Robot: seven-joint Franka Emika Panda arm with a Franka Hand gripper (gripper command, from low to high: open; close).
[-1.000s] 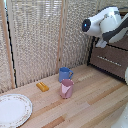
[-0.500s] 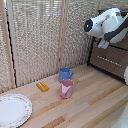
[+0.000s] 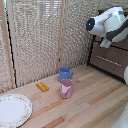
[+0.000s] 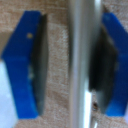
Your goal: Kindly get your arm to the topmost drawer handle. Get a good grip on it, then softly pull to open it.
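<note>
In the wrist view the topmost drawer handle [image 4: 80, 60], a slim silvery bar, runs between my two blue-tipped fingers [image 4: 25, 65], in front of the brown drawer front. My gripper [image 4: 70, 65] is open around it. The bar lies close to one pad, and a gap shows on the other side. In the exterior view the glossy white arm [image 3: 110, 22] with its blue round spot [image 3: 90, 23] reaches to the dark brown drawer unit [image 3: 122, 50] at the exterior view's right. There the arm hides the top handle.
A lower drawer's handle [image 3: 107, 60] shows below the arm. On the wooden table [image 3: 95, 107] stand a blue mug [image 3: 65, 74] and a pink cup [image 3: 66, 88], with a yellow block [image 3: 42, 86] and a white plate [image 3: 12, 110] to the exterior view's left. A wicker screen [image 3: 40, 35] stands behind.
The arm has hardly moved; it stays at the drawer unit. The things on the table are unchanged.
</note>
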